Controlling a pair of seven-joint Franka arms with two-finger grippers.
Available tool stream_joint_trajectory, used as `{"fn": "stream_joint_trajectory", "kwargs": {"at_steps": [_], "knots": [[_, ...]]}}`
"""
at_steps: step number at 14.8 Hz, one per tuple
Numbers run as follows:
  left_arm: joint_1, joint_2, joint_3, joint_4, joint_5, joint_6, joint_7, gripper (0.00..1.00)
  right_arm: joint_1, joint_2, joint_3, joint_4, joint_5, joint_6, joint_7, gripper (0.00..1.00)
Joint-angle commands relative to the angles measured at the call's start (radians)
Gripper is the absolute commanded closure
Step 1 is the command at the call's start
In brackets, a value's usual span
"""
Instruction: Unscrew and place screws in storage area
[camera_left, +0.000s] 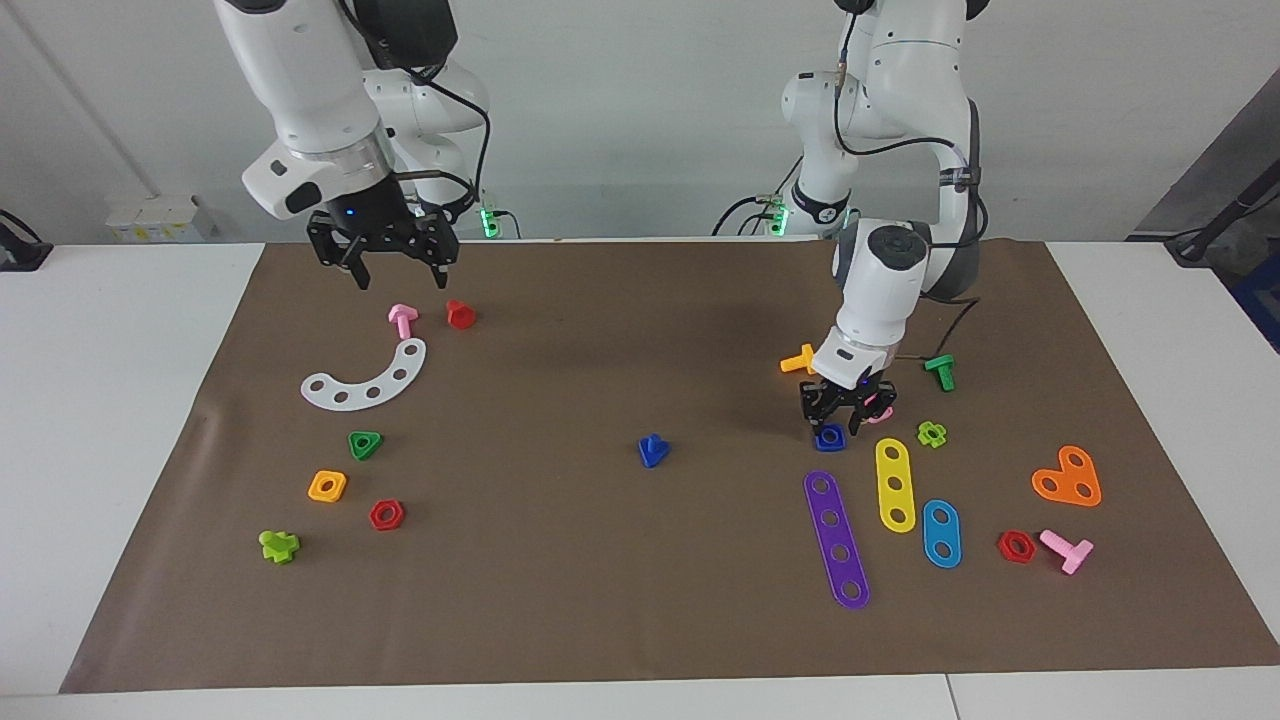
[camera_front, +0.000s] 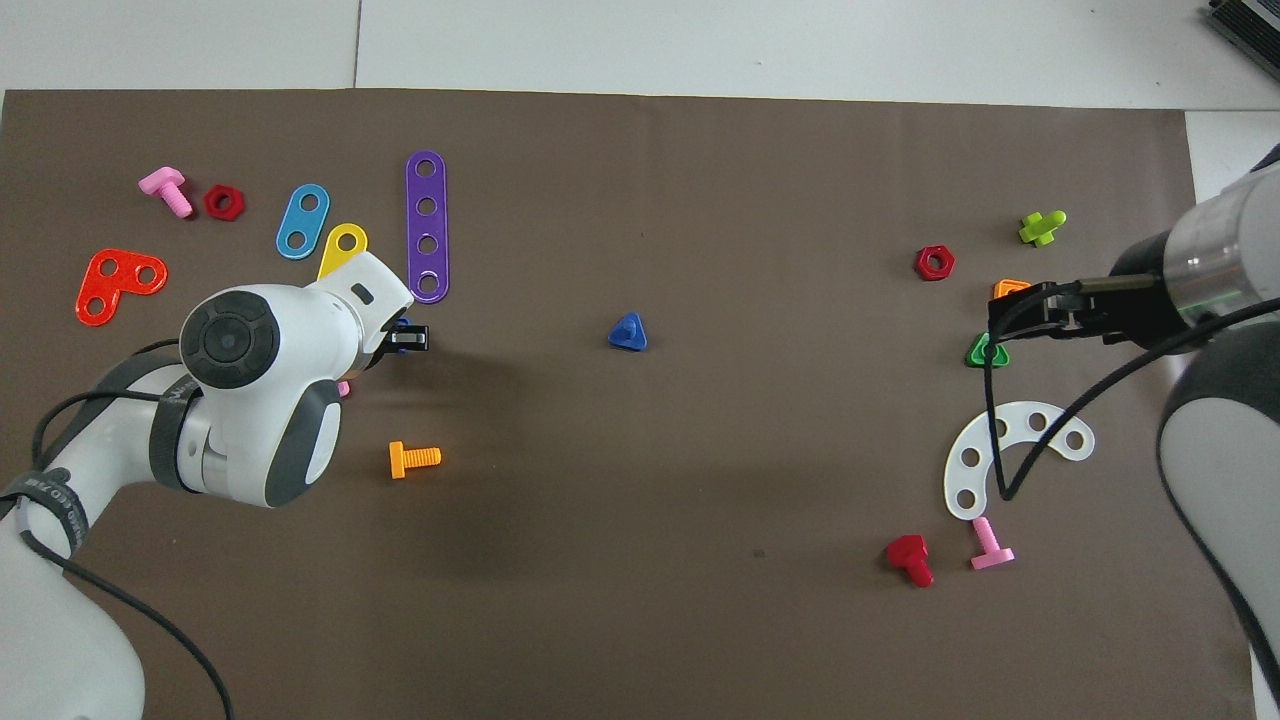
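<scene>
The dark-blue screw (camera_left: 652, 451) (camera_front: 627, 332) lies alone on the brown mat, mid-table, with no gripper near it. My left gripper (camera_left: 845, 418) (camera_front: 408, 338) hangs low with its fingers parted just above a dark-blue square nut (camera_left: 829, 437), which rests on the mat beside the purple strip (camera_left: 836, 538). The storage area is the mat patch around the white curved strip (camera_left: 365, 380) (camera_front: 1010, 455), toward the right arm's end. Raised over that patch, my right gripper (camera_left: 397, 270) (camera_front: 1012, 315) is open and holds nothing.
Yellow strip (camera_left: 895, 484), blue strip (camera_left: 941, 533), orange heart (camera_left: 1068, 478), orange bolt (camera_left: 800, 360) and green bolt (camera_left: 940, 372) crowd the left gripper. Green triangle (camera_left: 365, 444), orange square (camera_left: 327, 486), red hexagon (camera_left: 386, 515), pink bolt (camera_left: 402, 320) and red bolt (camera_left: 460, 314) lie by the white strip.
</scene>
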Motion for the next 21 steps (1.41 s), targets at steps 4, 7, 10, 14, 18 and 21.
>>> {"fn": "stream_joint_trajectory", "kwargs": {"at_steps": [4,7,10,14,18,21], "knots": [[0.007,-0.033,0.006,0.103,0.018,-0.171,0.009,0.00,0.217,0.192,0.002,0.074,-0.022,0.142,0.232,0.00],[0.049,-0.041,0.006,0.277,0.018,-0.372,0.100,0.00,0.271,0.262,0.003,0.074,-0.040,0.236,0.247,0.00],[0.098,-0.063,0.007,0.422,0.015,-0.556,0.197,0.00,0.298,0.346,0.003,0.074,-0.045,0.351,0.247,0.00],[0.194,-0.136,0.010,0.501,-0.072,-0.673,0.289,0.00,0.335,0.467,0.003,0.112,-0.108,0.463,0.247,0.00],[0.219,-0.190,0.015,0.599,-0.091,-0.866,0.343,0.00,0.378,0.575,0.003,0.192,-0.198,0.503,0.338,0.00],[0.220,-0.184,0.013,0.711,-0.092,-1.012,0.342,0.00,0.398,0.599,0.002,0.185,-0.215,0.551,0.368,0.00]]}}
